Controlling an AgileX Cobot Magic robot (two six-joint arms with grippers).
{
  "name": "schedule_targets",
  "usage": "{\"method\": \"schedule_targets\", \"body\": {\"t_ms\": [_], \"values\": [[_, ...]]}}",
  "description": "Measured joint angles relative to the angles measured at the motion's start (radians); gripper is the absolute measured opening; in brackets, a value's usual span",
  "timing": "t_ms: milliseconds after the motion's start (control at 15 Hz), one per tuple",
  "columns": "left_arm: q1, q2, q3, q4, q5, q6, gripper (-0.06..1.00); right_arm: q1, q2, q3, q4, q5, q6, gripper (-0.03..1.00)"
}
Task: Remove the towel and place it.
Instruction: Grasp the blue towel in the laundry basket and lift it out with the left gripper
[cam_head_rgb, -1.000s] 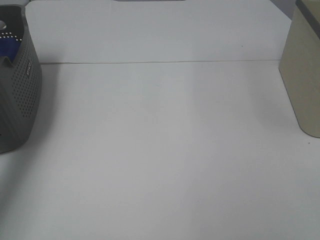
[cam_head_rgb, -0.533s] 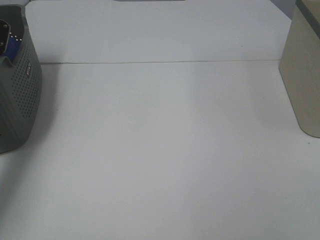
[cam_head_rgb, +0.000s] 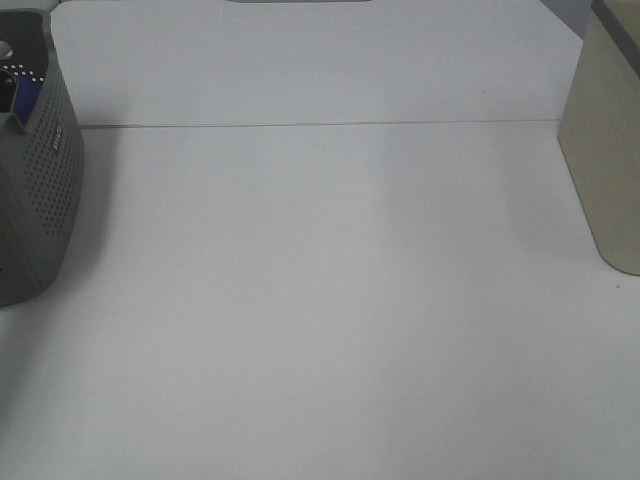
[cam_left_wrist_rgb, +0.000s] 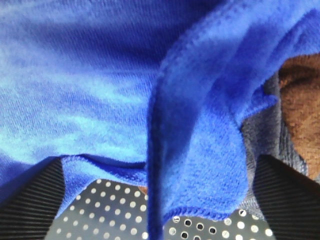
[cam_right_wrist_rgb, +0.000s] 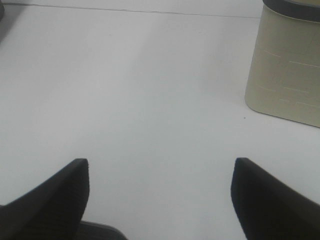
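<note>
Left claw (cam_left_wrist_rgb: 160, 202): ribbed black fingers stood wide apart, pinching nothing. It sat low inside the grey perforated plastic basket (cam_head_rgb: 45, 200) at the desk's left edge.

The large royal-blue plush microfibre towel (cam_left_wrist_rgb: 100, 90) was in that basket, filling nearly the whole left wrist view. A thick folded ridge of it ran down between my fingers toward the dotted basket wall. From the high camera only a blue sliver showed over the rim.

Handling, my judgement: soft, limp and light, with no stiffness at all. It should drape and trail once lifted. The pile looked grippy rather than slick, and there was nothing to break. The best hold seemed to be the doubled ridge with the stitched hem, since it was bulky enough to close on. A flat patch would give the fingers little to gather.

Risk: a brown plush cloth (cam_left_wrist_rgb: 302, 100) and a bit of grey fabric lay just beside the ridge. A wide bite might catch them too.

Right claw (cam_right_wrist_rgb: 160, 200): spread wide, empty, over the bare white desk (cam_head_rgb: 330, 300), near a beige plastic bin (cam_right_wrist_rgb: 290, 70).
</note>
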Motion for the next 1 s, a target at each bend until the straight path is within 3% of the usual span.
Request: {"method": "schedule_targets", "body": {"t_ms": [200,400,467,533,733,1000], "values": [[0.0,0.004,0.0,-0.014,-0.011,0.003,0.66,0.0,0.0,0.0,0.0,0.0,0.0,0.76],[0.0,0.004,0.0,-0.021,-0.025,0.003,0.15,0.0,0.0,0.0,0.0,0.0,0.0,0.76],[0.0,0.004,0.0,-0.031,-0.025,0.0,0.05,0.0,0.0,0.0,0.0,0.0,0.0,0.76],[0.0,0.004,0.0,-0.045,-0.025,-0.009,0.0,0.0,0.0,0.0,0.0,0.0,0.0,0.76],[0.0,0.004,0.0,-0.058,-0.006,-0.03,0.0,0.0,0.0,0.0,0.0,0.0,0.0,0.76],[0.0,-0.068,0.0,-0.044,0.007,-0.144,0.0,0.0,0.0,0.0,0.0,0.0,0.0,0.76]]}}
